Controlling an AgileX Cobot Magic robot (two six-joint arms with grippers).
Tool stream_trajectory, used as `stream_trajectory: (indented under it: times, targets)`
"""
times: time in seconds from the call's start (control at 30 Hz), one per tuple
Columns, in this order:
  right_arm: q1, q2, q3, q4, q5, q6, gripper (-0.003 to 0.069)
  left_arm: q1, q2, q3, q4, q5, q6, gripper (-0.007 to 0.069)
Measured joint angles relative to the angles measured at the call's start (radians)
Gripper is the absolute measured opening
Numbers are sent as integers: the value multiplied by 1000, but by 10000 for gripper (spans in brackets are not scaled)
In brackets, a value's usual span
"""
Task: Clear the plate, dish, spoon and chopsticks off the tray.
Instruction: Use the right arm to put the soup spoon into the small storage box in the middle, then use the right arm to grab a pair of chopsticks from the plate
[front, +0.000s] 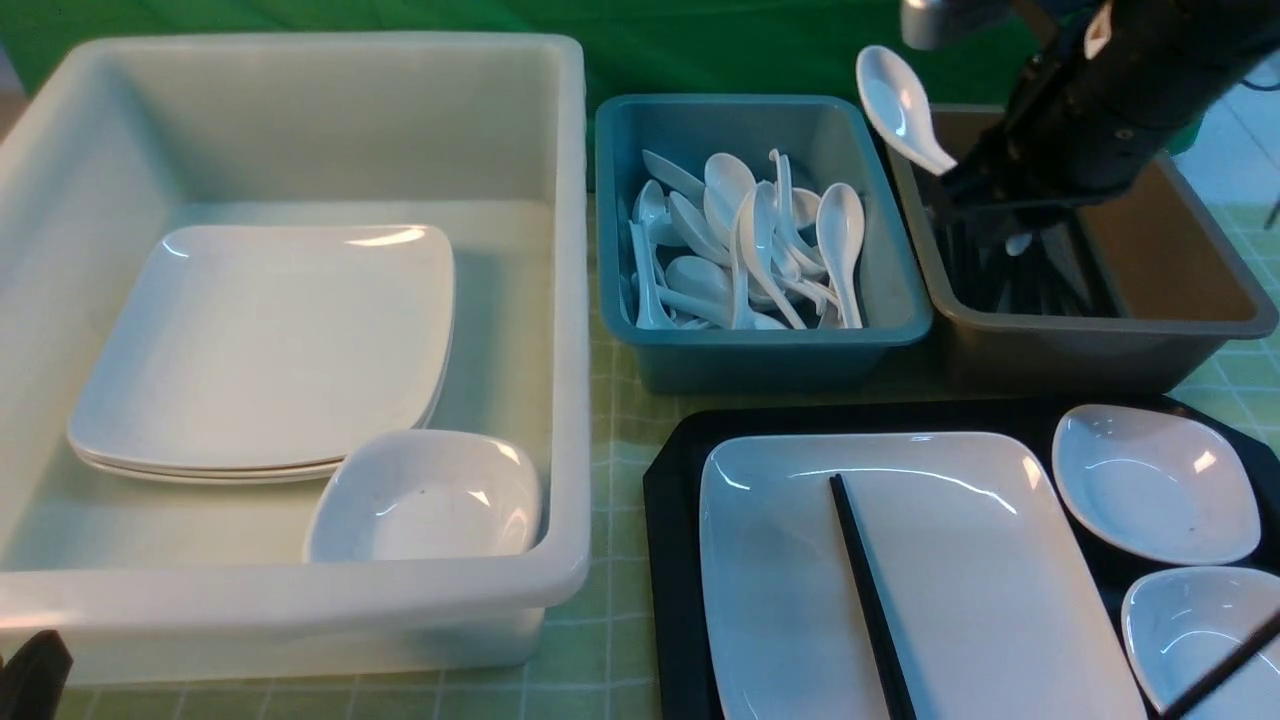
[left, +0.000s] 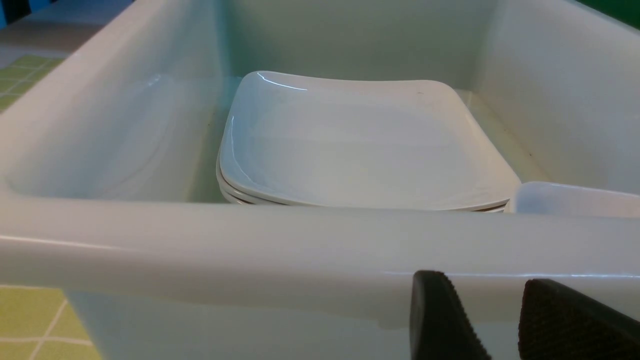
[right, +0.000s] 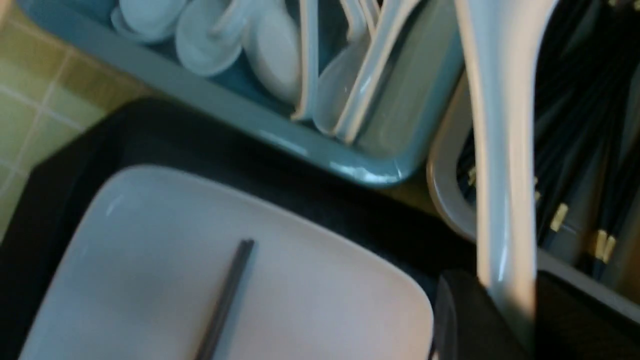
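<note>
The white spoon (front: 900, 105) hangs in the air between the teal bin and the brown tub, bowl upward, with my right gripper (front: 960, 180) shut on its handle (right: 502, 150). On the black tray (front: 675, 520) lies the big white plate (front: 960, 580) with one black chopstick (front: 870, 600) across it. Two small white dishes (front: 1155, 480) (front: 1200, 630) sit at the tray's right, and a second chopstick (front: 1220, 670) rests on the nearer one. My left gripper (left: 487, 285) stands open, low in front of the white tub's near wall, with nothing between its fingers.
The white tub (front: 570, 300) on the left holds stacked plates (front: 260, 350) and a small dish (front: 425, 500). The teal bin (front: 760, 350) holds several white spoons. Dark chopsticks lie in the brown tub (front: 1100, 340). All stand on a green checked cloth.
</note>
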Motion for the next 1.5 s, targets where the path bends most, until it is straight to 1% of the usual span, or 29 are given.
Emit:
stream_trajectory:
  times: [0.07, 0.2, 0.23, 0.27, 0.33, 0.37, 0.43, 0.5, 0.57, 0.6, 0.63, 0.67, 0.7, 0.73, 0.83, 0.87, 0.9, 0.97, 1.0, 1.03, 1.07, 1.17, 1.2, 1.23, 1.33, 1.4, 1.47, 1.5]
  targets:
    - [2, 59, -48, 0, -37, 29, 119, 0, 0, 0, 0, 0, 0, 225]
    - [3, 184, -95, 8, -187, 90, 119, 0, -1, 0, 0, 0, 0, 225]
    - [3, 189, -95, 8, -187, 92, 119, 0, -1, 0, 0, 0, 0, 225]
    - [3, 219, -96, 11, -242, 113, 128, 0, -1, 0, 0, 0, 0, 225]
    - [3, 247, -96, 14, -269, 131, 161, 0, -1, 0, 0, 0, 0, 225]
    - [3, 255, -96, 15, -272, 138, 199, 0, -1, 0, 0, 0, 0, 225]
    - [3, 258, -98, 15, -260, 143, 306, 0, -1, 0, 0, 0, 0, 225]
    - [3, 254, -114, 15, -211, 138, 419, 0, -1, 0, 0, 0, 0, 225]
    - [3, 242, -137, 16, -141, 112, 496, 0, -1, 0, 0, 0, 0, 225]
    - [3, 238, -140, 14, -132, 108, 502, 0, -1, 0, 0, 0, 0, 225]
    - [3, 220, -168, 9, -51, 61, 531, 0, -1, 0, 0, 0, 0, 225]
    - [3, 214, -183, 3, -4, 42, 532, 0, -1, 0, 0, 0, 0, 225]
    - [3, 208, -191, 1, 21, 25, 529, 0, -1, 0, 0, 0, 0, 225]
    - [3, 176, -209, -12, 85, -17, 496, 0, -1, 0, 0, 0, 0, 225]
    - [3, 105, -208, -23, 124, -36, 327, 0, -1, 0, 0, 0, 0, 225]
    - [3, 93, -204, -24, 124, -39, 295, 0, -1, 0, 0, 0, 0, 225]
    - [3, 29, -173, -25, 129, -45, 148, 0, -1, 0, 0, 0, 0, 225]
    - [3, -24, -121, -35, 132, -48, 57, 0, -1, 0, 0, 0, 0, 225]
    - [3, -36, -113, -37, 132, -48, 51, 0, -1, 0, 0, 0, 0, 225]
    - [1, -70, -68, -69, 135, -49, 24, 0, -1, 0, 0, 0, 0, 225]
    - [-3, -92, -26, -94, 138, -46, 13, 0, -1, 0, 0, 0, 0, 225]
    - [-37, -118, 89, -132, 141, -43, 0, 0, -1, 0, 0, -1, 0, 225]
    - [-65, -114, 152, -143, 129, -36, -2, 0, -1, 0, 0, -1, 0, 225]
    - [-73, -113, 170, -143, 126, -31, -3, 0, -1, 0, 0, -1, 0, 225]
    - [-157, -68, 298, -150, 51, 10, -3, 0, -1, 0, 0, -1, 0, 225]
    - [-205, -32, 327, -150, 18, 26, -3, 0, -1, 0, 0, -1, 0, 225]
    - [-228, -13, 334, -153, 0, 33, -3, 0, -1, 0, 0, -1, 0, 225]
    - [-257, 15, 336, -155, -36, 37, -3, 0, -1, 0, 0, -1, 0, 225]
